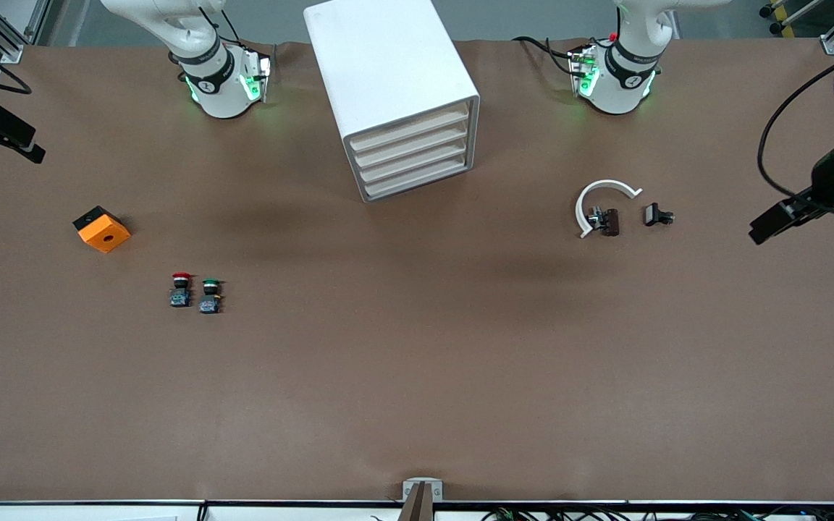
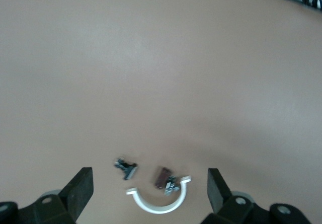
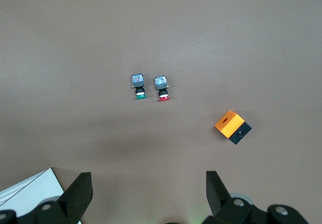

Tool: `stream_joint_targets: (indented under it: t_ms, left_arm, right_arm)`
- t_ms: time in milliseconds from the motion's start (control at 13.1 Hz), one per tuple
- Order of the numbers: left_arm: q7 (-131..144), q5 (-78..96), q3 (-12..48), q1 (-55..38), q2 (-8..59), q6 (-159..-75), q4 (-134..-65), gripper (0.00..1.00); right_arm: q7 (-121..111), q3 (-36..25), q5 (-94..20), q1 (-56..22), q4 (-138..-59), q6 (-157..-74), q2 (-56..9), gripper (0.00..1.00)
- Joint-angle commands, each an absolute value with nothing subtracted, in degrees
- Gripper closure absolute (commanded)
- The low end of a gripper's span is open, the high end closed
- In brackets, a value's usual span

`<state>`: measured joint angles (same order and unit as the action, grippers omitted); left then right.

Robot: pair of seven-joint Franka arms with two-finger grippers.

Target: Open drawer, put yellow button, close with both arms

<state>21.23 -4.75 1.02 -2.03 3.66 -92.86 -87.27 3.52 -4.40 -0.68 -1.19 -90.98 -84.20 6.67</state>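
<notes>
Drawer: the drawer [image 1: 410,127] is the highest of four cream fronts in the white cabinet [image 1: 381,65]. It is pushed in flush with the three below it.
Cabinet: stands on the brown worktop [image 1: 417,376] between the two arm bases, turned slightly askew, with its fronts facing the front camera.
Yellow button: cannot be seen in any view.
Left gripper: the left gripper [image 2: 150,173] hangs high over the worktop toward the left arm's end. Its fingers are spread wide apart and it has hold of nothing.
Right gripper: the right gripper [image 3: 148,176] hangs high over the worktop toward the right arm's end. Its fingers are likewise spread wide and empty, and a corner of the cabinet shows at the edge of its wrist view.
Arms: in the front view the lower parts of the left arm [image 1: 620,72] and the right arm [image 1: 218,79] show, rising out of the frame, and their grippers show at the side edges.
Red-capped button: the red-capped button [image 1: 180,288] lies toward the right arm's end, nearer the front camera than the cabinet.
Green-capped button: the green-capped button [image 1: 209,295] lies just beside the red one, not touching it.
Orange block: the orange block [image 1: 102,229] has a black side and a hole in its top face. It sits farther from the front camera than the two buttons, apart from them.
White curved piece: the white curved piece [image 1: 601,189] lies toward the left arm's end, with a small brown part [image 1: 607,221] at its open side.
Black part: a small black part [image 1: 656,214] lies near the curved piece, apart from it.
</notes>
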Motion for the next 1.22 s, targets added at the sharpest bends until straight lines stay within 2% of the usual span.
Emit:
stream_joint_targets:
  t_ms: [0, 457, 762, 1143]
  left_arm:
    - [12.59, -3.69, -1.14, -2.9, -1.66, -92.55, -92.54, 0.0]
    - [3.19, -2.99, -3.07, -3.34, -4.56, -90.18, -93.34, 0.0]
    - [1.76, -2.99, -3.34, -4.21, -7.2, -89.47, -96.67, 0.0]
    - [1.5, -3.34, -0.45, -3.69, -9.05, -89.47, -99.32, 0.0]
  right_arm:
    - [2.99, -3.87, 0.09, -0.35, -89.12, -83.41, 4.49, 0.0]
    - [3.25, -3.87, 0.09, -0.35, -88.86, -83.5, 4.39, 0.0]
    - [3.16, -3.87, 0.09, -0.35, -88.86, -83.5, 4.04, 0.0]
    - [3.25, -3.87, 0.26, -0.35, -88.86, -83.5, 4.04, 0.0]
